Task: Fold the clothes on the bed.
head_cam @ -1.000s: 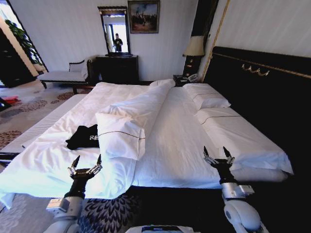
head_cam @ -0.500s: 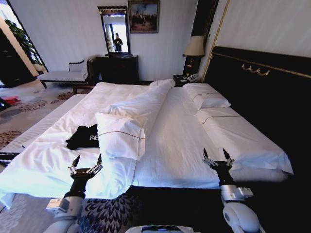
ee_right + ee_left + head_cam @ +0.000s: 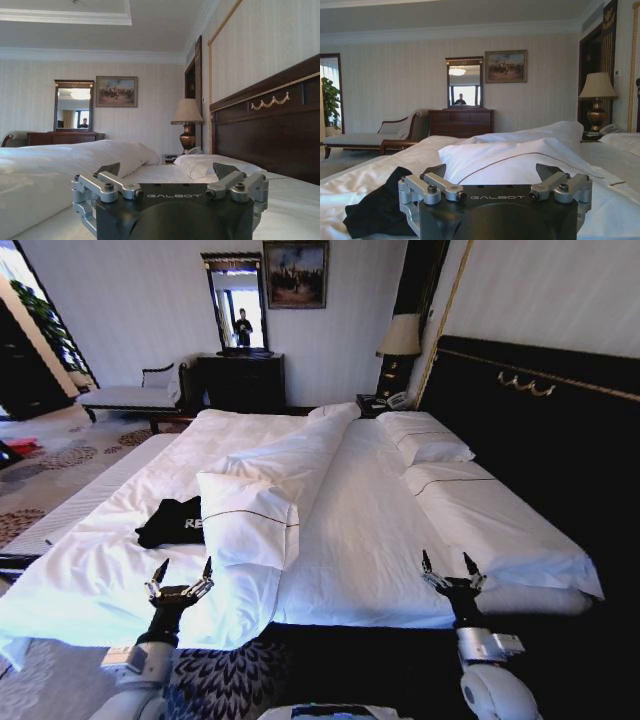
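A crumpled black T-shirt (image 3: 174, 521) with white lettering lies on the near left part of the white bed (image 3: 350, 510), beside a folded-back duvet edge. In the left wrist view the shirt (image 3: 377, 207) sits just beyond my left gripper (image 3: 496, 172). My left gripper (image 3: 183, 569) hovers open over the bed's near edge, a short way in front of the shirt. At the near right of the bed my right gripper (image 3: 445, 562) is open with nothing between its fingers. It also appears open in the right wrist view (image 3: 166, 170).
White pillows (image 3: 425, 445) lie against the tall dark headboard (image 3: 540, 430) on the right. A bedside table with a lamp (image 3: 400, 345) stands at the far corner. A dark dresser with mirror (image 3: 240, 375) and a pale chaise bench (image 3: 135, 395) stand by the far wall. Patterned carpet (image 3: 50, 465) lies left.
Both grippers have shifted very slightly, staying open near the bed's front edge. The shirt has not moved.
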`<state>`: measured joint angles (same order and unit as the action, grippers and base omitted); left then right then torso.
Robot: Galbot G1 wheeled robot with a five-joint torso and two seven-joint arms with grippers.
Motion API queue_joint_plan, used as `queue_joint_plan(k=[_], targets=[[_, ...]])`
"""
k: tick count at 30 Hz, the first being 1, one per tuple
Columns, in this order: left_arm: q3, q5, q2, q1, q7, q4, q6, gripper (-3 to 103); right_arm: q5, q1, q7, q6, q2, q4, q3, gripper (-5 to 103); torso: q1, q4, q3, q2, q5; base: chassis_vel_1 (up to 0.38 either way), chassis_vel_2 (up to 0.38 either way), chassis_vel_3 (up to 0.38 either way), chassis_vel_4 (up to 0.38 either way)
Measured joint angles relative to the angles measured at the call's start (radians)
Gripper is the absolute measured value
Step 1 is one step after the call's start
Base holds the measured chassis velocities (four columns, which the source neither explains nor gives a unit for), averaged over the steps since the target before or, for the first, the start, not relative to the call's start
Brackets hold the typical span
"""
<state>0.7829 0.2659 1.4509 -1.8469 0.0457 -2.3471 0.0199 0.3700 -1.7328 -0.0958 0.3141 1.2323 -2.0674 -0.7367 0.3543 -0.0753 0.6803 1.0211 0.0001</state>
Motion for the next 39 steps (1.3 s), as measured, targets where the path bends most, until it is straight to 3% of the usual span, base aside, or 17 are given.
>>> queue_joint_plan(k=[39], targets=[[0.019,0.014,-0.004,0.008,-0.001,0.008,0.0,100,-0.01,0.04,0.0,0.003,0.005,0.062,0.027,100,0.0,-0.0003,0.0,0.0,-0.0002,0.039,0.1,-0.042,-0.101]])
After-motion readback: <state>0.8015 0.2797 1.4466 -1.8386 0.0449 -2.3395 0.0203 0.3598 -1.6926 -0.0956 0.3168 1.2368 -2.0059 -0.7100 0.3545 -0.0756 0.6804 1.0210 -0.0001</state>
